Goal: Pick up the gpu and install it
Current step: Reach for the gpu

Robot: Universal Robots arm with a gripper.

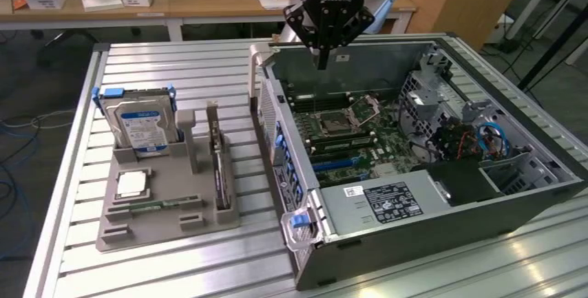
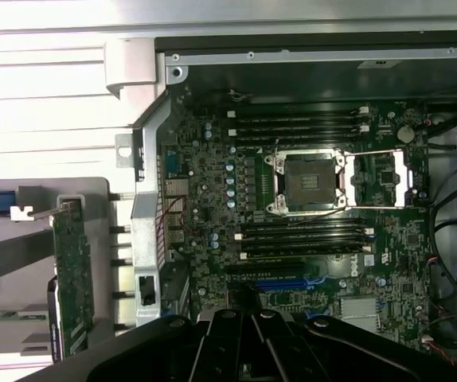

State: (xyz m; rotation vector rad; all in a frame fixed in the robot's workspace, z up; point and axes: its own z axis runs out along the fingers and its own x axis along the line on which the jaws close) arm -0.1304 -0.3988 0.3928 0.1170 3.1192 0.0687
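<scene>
Black gripper [image 1: 321, 62]: fingers together, empty, over open grey steel computer case [image 1: 414, 250]. Thin flat dark gpu [image 1: 219, 167]: on edge in grey plastic holder [image 1: 151, 232], nine o'clock from case in exterior view, on ribbed aluminium worktop [image 1: 184, 64].

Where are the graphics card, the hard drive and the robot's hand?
graphics card [image 1: 220, 174]: exterior view, on its thin dark upper edge.
hard drive [image 1: 145, 130]: exterior view, on its white label.
hand [image 1: 323, 64]: exterior view, between its shut fingertips.
</scene>
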